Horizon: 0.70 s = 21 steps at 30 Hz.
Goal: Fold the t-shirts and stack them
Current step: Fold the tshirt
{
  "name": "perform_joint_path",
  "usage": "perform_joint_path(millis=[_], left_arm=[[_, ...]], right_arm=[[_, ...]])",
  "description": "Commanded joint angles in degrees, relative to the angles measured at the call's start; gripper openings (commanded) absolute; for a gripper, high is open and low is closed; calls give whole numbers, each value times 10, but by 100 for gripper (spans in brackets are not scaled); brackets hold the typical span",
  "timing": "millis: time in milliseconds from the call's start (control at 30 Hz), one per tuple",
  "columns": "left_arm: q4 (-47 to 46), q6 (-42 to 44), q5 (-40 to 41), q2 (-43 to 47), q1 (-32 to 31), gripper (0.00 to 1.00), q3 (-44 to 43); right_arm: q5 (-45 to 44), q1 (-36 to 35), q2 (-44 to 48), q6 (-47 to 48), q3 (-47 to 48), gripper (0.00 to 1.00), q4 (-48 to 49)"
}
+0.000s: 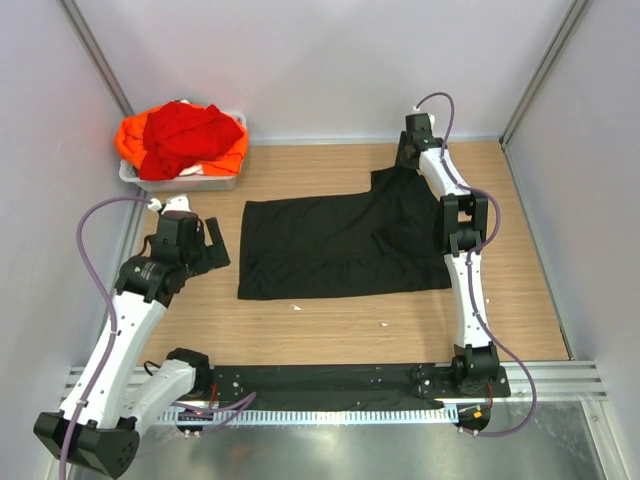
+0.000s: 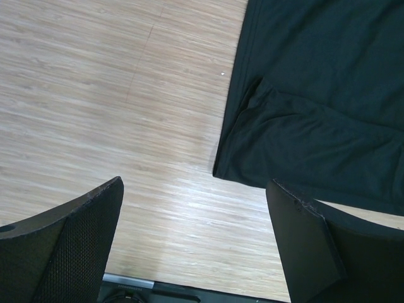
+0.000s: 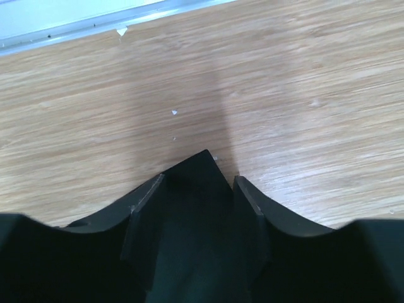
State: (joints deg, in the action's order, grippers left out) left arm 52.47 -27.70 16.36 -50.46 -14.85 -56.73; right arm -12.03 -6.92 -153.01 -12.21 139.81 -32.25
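No text, label, brand, number or sign can be read in any of the 3 views. The black t-shirt (image 1: 340, 245), the white tub (image 1: 190, 183) and the wooden table (image 1: 330, 330) carry no legible marking.

Under my jaws I see a light wooden table top (image 1: 330, 325) with a few tiny white crumbs (image 3: 174, 112) on it. Plain pale grey walls (image 1: 330, 60) stand on three sides, well past the jaws. A thin metal strip (image 3: 95, 22) runs where wood meets wall, just ahead of my right jaws. The light is soft and even.
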Motion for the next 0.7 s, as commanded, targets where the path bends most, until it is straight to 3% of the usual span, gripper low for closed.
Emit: perform_joint_path(millis=[0,133,300,433,667], left_arm=[[-23,10,0,-11,3,95,-2],[-46,-5,-4,-44,3,97,-21],[-113,-23,-22,-151,3,100,-72],[-134,-49,-55,-290,4,99,-154],[-182,-60,-35,-509,4,95,-331]], right_arm=[[5,-2,15,0,-23,42,0],[10,-6,24,-3,-40,19,5],[13,-13,60,-1,-66,1,8],[-5,-15,119,2,-130,1,17],[-85,1,196,-3,-219,1,17]])
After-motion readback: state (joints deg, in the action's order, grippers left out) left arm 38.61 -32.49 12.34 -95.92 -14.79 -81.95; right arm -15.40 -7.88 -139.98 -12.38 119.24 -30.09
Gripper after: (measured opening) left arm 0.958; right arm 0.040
